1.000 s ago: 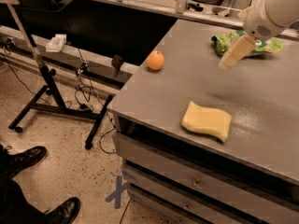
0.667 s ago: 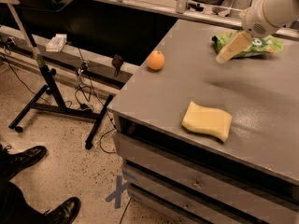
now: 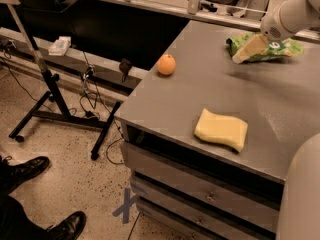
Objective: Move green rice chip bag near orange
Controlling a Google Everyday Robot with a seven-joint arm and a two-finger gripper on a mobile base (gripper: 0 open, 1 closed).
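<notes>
The gripper [image 3: 245, 53] hung low over the far right part of the grey tabletop [image 3: 200, 91], its pale tip laid across the left end of the green rice chip bag [image 3: 277, 49]. Whether the gripper was parted or closed, or had any hold of the bag, could not be told from this angle. It seemed to touch the crinkled foil, though the overlap may only have been a matter of the line of sight.

The bag lay flat with its long axis running roughly left to right in the view, and most of it stretched away to the right of the gripper. The orange [image 3: 166, 64] sat well apart to the left, close to the tabletop's left edge.

The coming move therefore turned on a leftward carry or drag, roughly along the bag's own long axis. The yellow sponge [image 3: 221, 129] lay near the front edge, clear of that path.
</notes>
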